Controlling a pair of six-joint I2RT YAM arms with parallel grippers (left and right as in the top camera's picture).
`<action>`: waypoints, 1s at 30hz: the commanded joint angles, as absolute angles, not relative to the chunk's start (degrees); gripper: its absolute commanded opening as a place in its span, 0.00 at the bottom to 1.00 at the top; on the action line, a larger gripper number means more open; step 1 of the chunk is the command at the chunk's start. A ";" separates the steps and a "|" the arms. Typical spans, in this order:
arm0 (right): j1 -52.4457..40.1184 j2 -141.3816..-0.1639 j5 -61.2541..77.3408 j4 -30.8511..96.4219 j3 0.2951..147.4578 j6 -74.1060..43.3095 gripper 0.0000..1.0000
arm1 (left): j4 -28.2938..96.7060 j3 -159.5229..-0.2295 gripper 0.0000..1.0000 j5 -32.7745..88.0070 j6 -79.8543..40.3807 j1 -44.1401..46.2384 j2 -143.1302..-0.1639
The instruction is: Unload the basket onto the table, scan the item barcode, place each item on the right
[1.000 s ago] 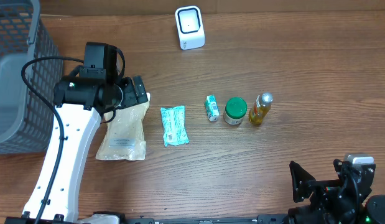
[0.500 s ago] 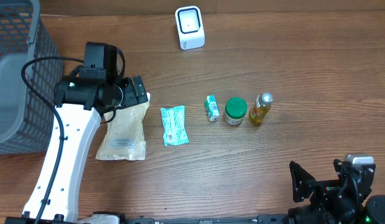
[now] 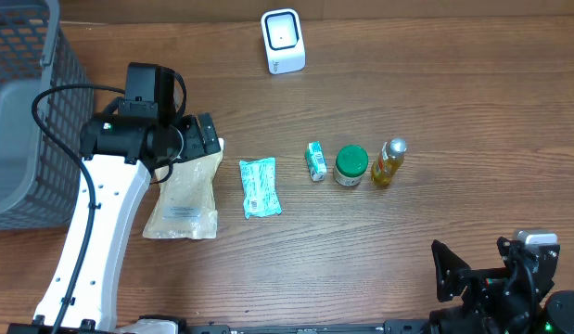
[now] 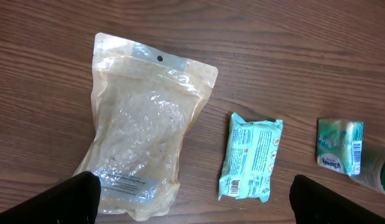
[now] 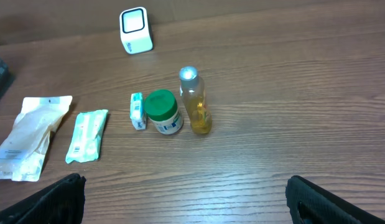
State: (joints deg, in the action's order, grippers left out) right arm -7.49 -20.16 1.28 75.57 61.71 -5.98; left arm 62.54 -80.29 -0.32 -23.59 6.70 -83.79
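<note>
**Both jaws wide open, nothing held; pouch lies flat under left arm**

Left jaws: spread wide, nothing btwn them. They hang over the top end of the clear pouch [image 3: 182, 199], apart from it per the wrist cam. The pouch [image 4: 139, 143] lies flat on the wooden surface [image 3: 453, 111], hang-hole end toward the far edge, white label at the near end; print too small to read.

Right jaws: also fully apart, empty, high above the near right corner of the surface, well apart from all items.

Rest of the row, L to R in overhead view:
- teal wipes pack [image 3: 260, 187] just right of the pouch, not touching; small barcode shows at its near-left corner in the left wrist cam [image 4: 251, 158]
- small green carton [image 3: 315, 160], beside the green-lid jar [image 3: 350, 165]
- yellow bottle [image 3: 389, 162], upright, silver cap, just right of the jar

White scanner [image 3: 283, 41] stands at the far edge, centre, well apart from the row. Grey mesh basket [image 3: 27, 111] at far left.
</note>
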 commanded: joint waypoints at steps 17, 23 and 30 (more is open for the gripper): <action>-7.38 -20.60 7.99 59.42 62.22 -5.98 1.00 | 62.54 -80.64 0.99 -1.06 -23.14 6.44 -84.01; -7.38 -21.21 9.96 58.96 62.22 -10.96 0.70 | 62.54 -80.64 0.99 -1.06 -23.14 6.44 -84.01; -7.38 -30.39 11.49 57.47 63.79 -15.22 0.60 | 62.54 -80.64 1.00 -1.06 -23.14 6.44 -84.01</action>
State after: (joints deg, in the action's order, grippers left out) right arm -7.49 -24.62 9.85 57.69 61.91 -12.53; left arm 62.54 -80.29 -0.32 -23.59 6.70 -83.79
